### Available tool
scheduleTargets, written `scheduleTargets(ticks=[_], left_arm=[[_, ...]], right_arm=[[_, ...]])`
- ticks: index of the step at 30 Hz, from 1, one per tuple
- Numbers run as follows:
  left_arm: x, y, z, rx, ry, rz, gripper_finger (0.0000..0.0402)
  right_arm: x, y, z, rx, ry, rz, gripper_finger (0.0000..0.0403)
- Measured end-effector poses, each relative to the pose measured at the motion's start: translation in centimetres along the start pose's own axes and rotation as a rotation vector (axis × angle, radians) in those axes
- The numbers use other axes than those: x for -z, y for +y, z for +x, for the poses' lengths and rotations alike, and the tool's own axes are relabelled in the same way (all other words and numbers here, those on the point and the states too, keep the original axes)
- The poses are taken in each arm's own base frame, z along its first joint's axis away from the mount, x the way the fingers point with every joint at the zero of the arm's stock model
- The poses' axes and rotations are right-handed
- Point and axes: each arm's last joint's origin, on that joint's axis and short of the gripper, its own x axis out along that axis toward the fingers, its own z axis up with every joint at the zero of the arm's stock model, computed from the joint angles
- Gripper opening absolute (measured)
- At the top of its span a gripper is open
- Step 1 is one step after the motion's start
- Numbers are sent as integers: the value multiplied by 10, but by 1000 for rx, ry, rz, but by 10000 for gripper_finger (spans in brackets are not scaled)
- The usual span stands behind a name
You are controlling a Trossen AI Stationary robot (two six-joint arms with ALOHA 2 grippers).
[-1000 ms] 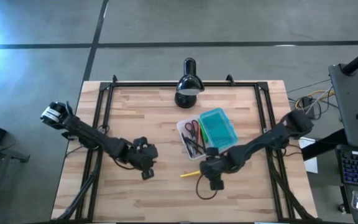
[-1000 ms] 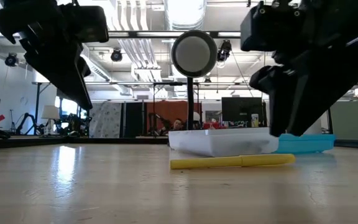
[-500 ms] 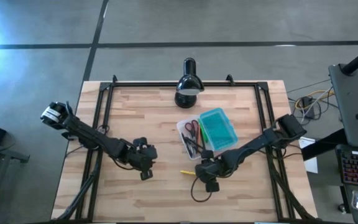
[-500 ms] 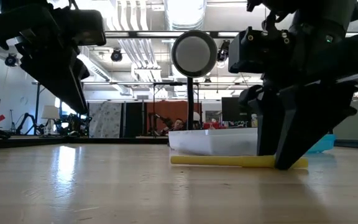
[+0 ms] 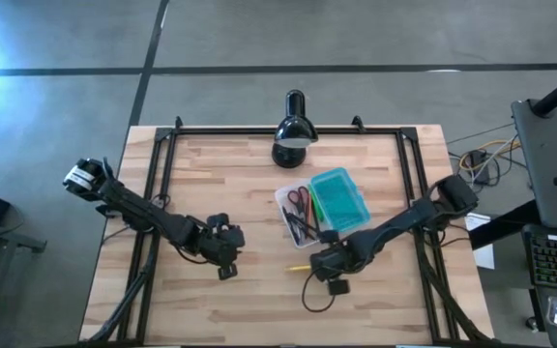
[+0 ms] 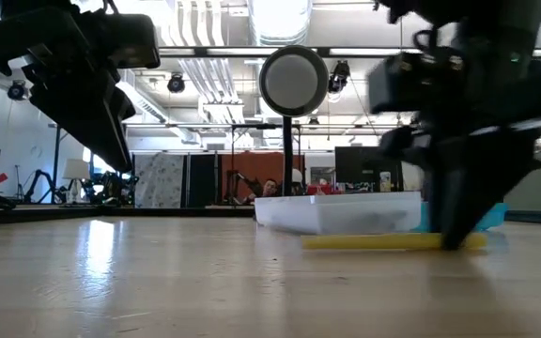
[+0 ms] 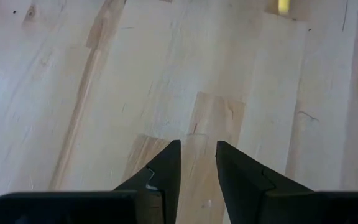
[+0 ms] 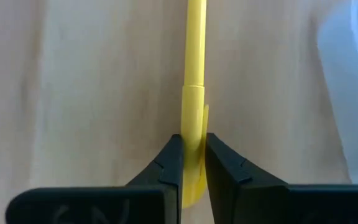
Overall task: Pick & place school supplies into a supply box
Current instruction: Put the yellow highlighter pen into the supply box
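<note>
A yellow pen [image 5: 300, 268] lies on the wood table, near the front of the supply box. The box is a clear tray [image 5: 295, 215] holding red-handled scissors [image 5: 299, 199] and dark pens, with its teal lid [image 5: 339, 199] folded open to the right. My right gripper [image 8: 193, 163] is down at the pen's right end and shut on it; the low view also shows this gripper [image 6: 454, 237] and the pen [image 6: 383, 241]. My left gripper [image 7: 197, 155] hangs open over bare wood at the table's left [image 5: 222, 255]. My right gripper pinches the yellow pen by its thicker capped end [image 8: 194, 127], one finger on either side. The fingers [image 6: 451, 211] come from above, pointing down, and lie across the pen. The pen stays level, at the table top.
A black desk lamp [image 5: 293, 130] stands at the far edge, behind the box. A dark metal frame [image 5: 162, 155] runs along the table's sides and back. Bare wood lies between the two arms and along the near edge.
My right gripper has come down onto the yellow pen's right end and shut on it. The pen has slid a little toward the table's right edge, staying level. My left gripper has kept still.
</note>
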Motion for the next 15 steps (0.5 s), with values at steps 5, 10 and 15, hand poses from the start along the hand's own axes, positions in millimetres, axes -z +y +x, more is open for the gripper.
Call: scheduleTargets(ticks=[5, 10, 15], left_arm=[[0, 1, 0, -15, -11, 0, 85], [-2, 1, 0, -57, -54, -5, 85], [-6, 1, 0, -75, -107, -21, 85]], right_arm=[[6, -9, -56, -22, -42, 72, 31], [12, -37, -114, -1, -235, 443, 31], [19, -85, -121, 83, -377, 1006, 31]])
